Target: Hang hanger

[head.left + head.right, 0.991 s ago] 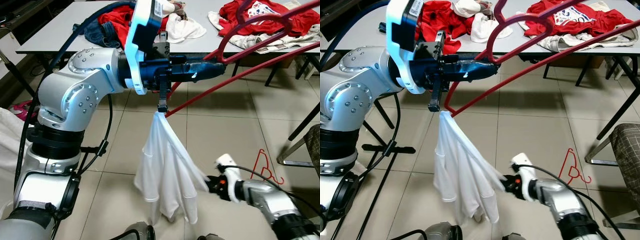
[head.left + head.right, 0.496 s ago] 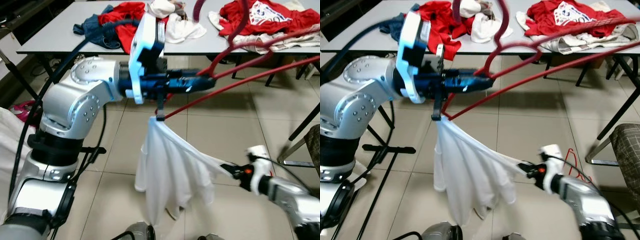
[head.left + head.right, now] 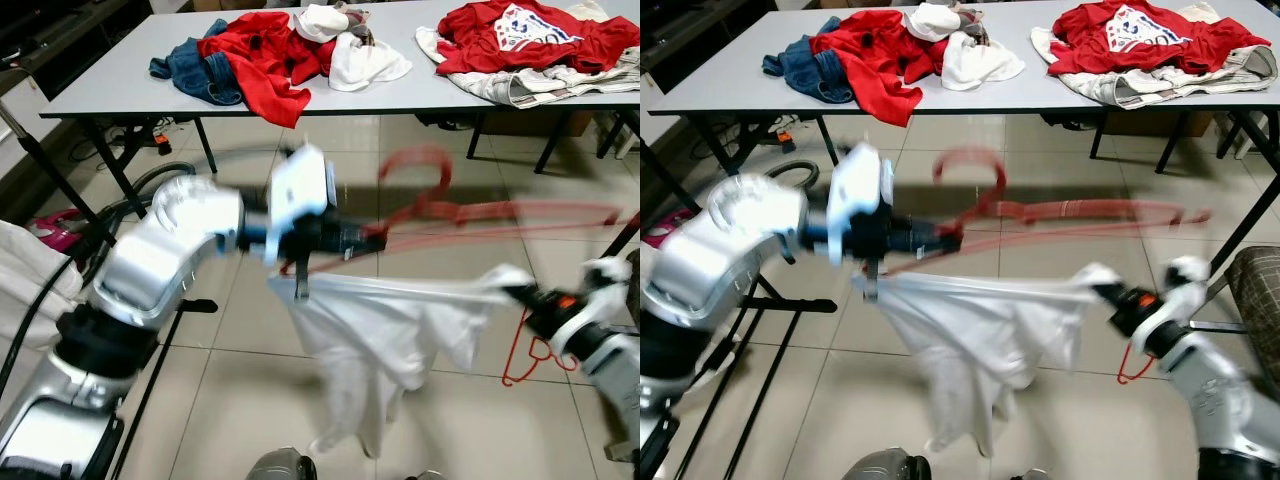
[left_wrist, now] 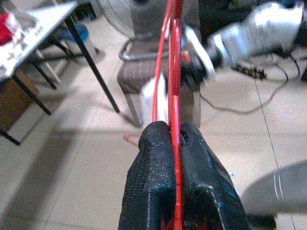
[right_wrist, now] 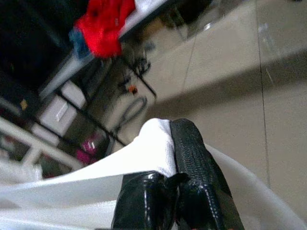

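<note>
Pinching the red hanger (image 4: 173, 86) between closed left fingers (image 4: 152, 163) below the desk (image 3: 120, 88), the right fingers (image 5: 192, 158) clamped the white shirt (image 3: 385, 330).

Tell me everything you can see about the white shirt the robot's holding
The white shirt is thin, soft fabric, stretched nearly level along its top edge between two holds. One end hangs from the red hanger, which the left gripper pinches shut. The other end is clamped in the right gripper, pulled out to the robot's right. The rest sags in loose folds above the tiled floor. Motion blur hides finer detail.
</note>
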